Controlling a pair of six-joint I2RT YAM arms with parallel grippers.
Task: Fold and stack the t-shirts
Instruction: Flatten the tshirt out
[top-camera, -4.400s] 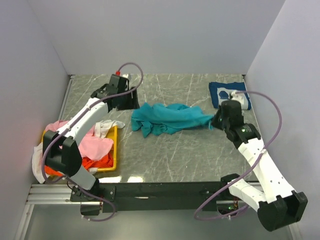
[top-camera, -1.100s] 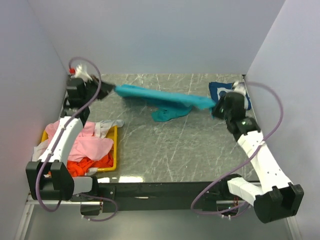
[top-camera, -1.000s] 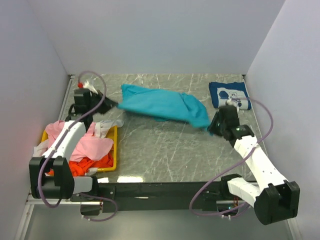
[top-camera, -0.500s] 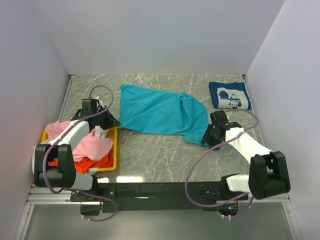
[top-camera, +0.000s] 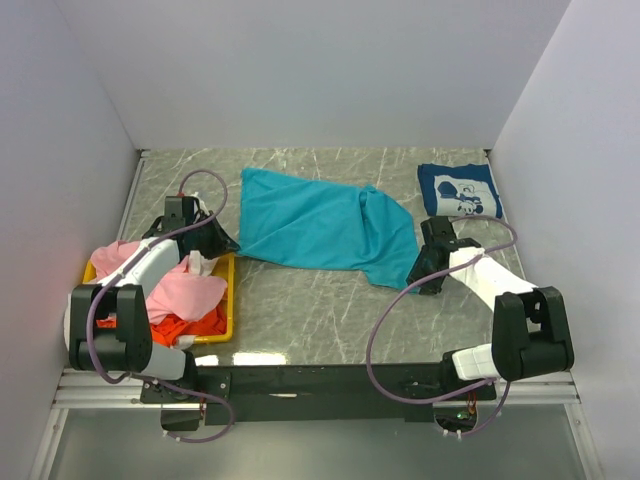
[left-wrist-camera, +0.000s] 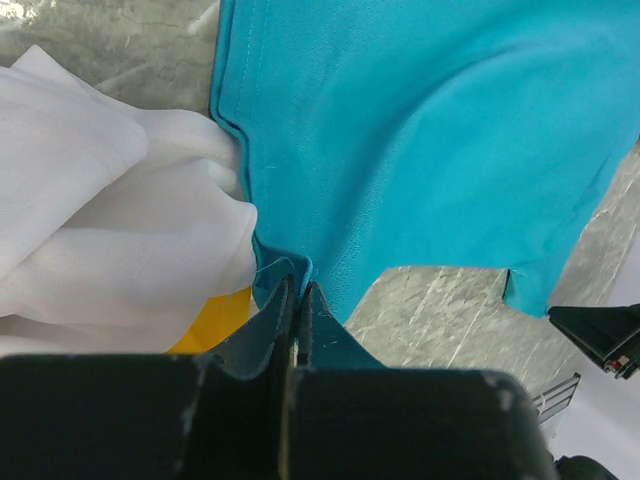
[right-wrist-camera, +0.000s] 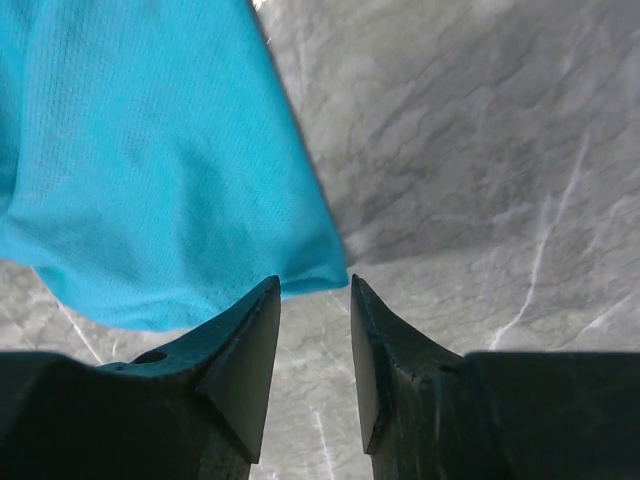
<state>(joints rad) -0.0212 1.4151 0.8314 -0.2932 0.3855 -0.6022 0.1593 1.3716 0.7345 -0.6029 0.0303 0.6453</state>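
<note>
The teal t-shirt (top-camera: 320, 225) lies spread flat across the middle of the table. My left gripper (top-camera: 222, 243) is shut on its near-left corner, and in the left wrist view the teal cloth (left-wrist-camera: 420, 130) is pinched between the fingertips (left-wrist-camera: 297, 285). My right gripper (top-camera: 418, 278) stands open just off the shirt's near-right corner. In the right wrist view the teal hem (right-wrist-camera: 150, 170) ends just beyond the tips (right-wrist-camera: 313, 285), with nothing between them. A folded navy t-shirt (top-camera: 458, 190) with white print lies at the back right.
A yellow tray (top-camera: 229, 300) at the left holds pink (top-camera: 185, 290), orange (top-camera: 190, 325) and white (top-camera: 205, 262) t-shirts in a heap. The white cloth (left-wrist-camera: 110, 230) lies right beside my left gripper. Walls close in on three sides.
Both arms brought the stretched teal shirt down and laid it flat. The right gripper let go of its corner and drew slightly back. The left gripper kept its hold.
</note>
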